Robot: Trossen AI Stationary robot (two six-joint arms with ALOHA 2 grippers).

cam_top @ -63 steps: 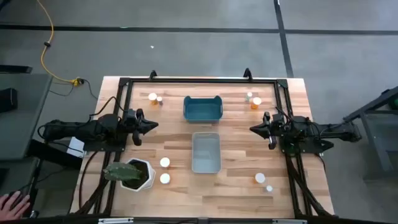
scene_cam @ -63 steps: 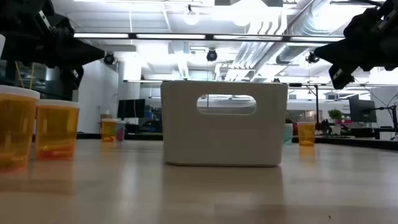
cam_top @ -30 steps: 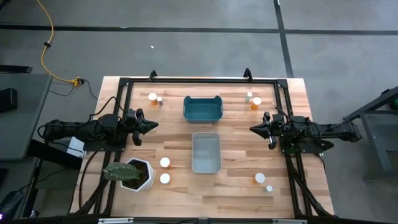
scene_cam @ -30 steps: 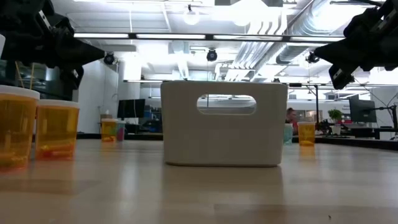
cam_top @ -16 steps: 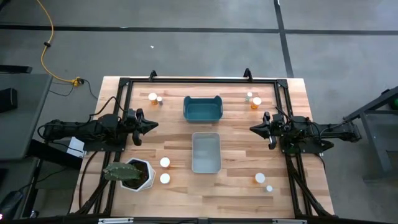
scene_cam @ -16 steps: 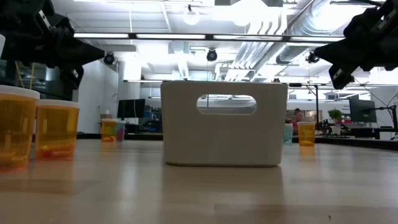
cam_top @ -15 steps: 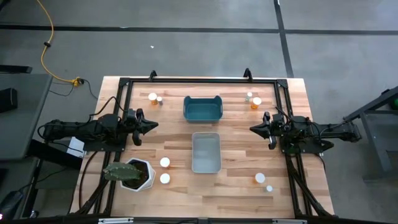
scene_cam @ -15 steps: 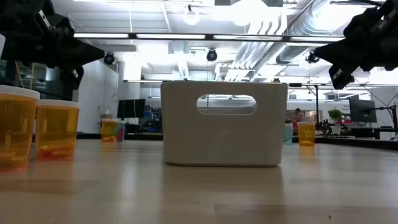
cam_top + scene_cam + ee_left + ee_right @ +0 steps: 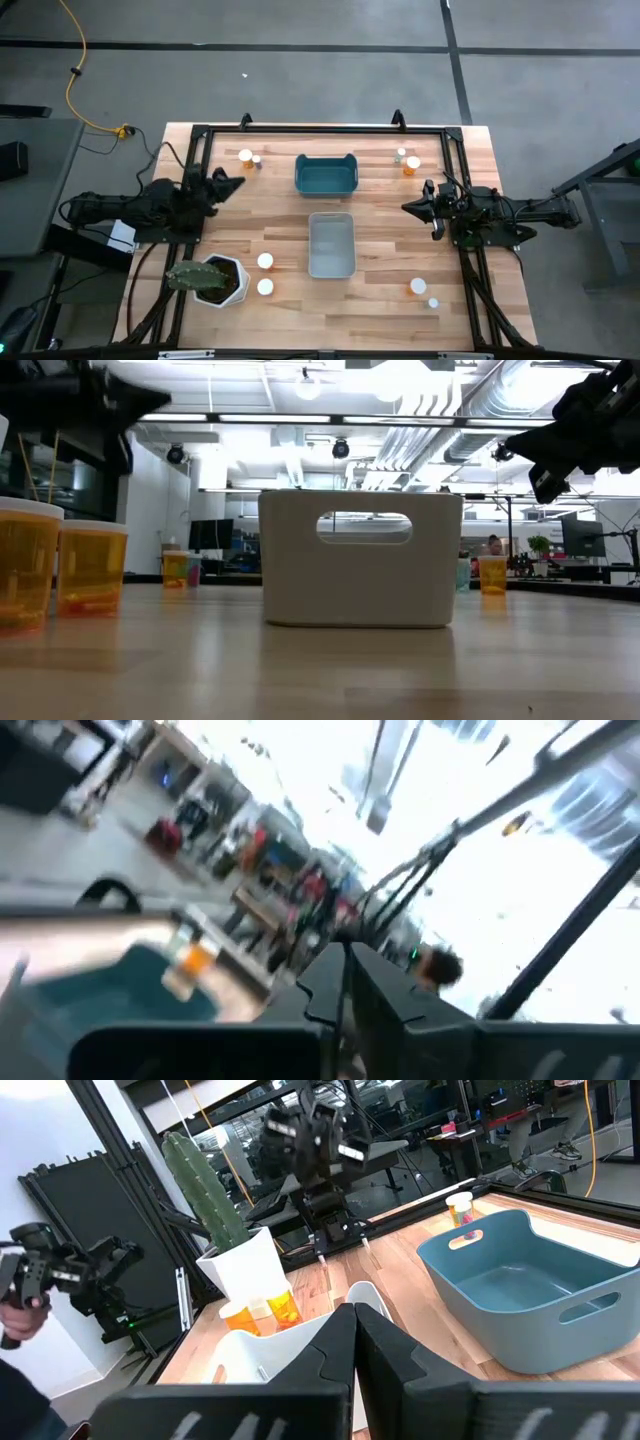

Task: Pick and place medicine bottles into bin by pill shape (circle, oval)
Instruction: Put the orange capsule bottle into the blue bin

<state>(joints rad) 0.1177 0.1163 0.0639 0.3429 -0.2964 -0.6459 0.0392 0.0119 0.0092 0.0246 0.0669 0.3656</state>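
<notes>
Medicine bottles, most of them amber, with white caps stand on their bases in pairs on the wooden table: far left [image 9: 246, 155], far right [image 9: 412, 163], near left [image 9: 265, 261] and near right [image 9: 418, 286]. The near left pair [image 9: 92, 567] shows large in the low view. My left gripper [image 9: 237, 183] is shut and empty, raised over the table's left side and angled toward the far left pair. My right gripper [image 9: 408, 207] is shut and empty, level over the table's right side. Both fingertip pairs show closed in the wrist views, the left [image 9: 343, 965] and the right [image 9: 353, 1315].
A teal bin [image 9: 326, 173] stands at the far centre and a pale grey bin [image 9: 331, 244] nearer, between the arms. A white hexagonal pot with a cactus [image 9: 215, 280] stands at the near left. A black frame [image 9: 320, 128] runs around the table.
My left gripper has risen and swung toward the table's far edge, turning toward the far left bottles; it stays shut. My right arm and the bottles have kept still.
</notes>
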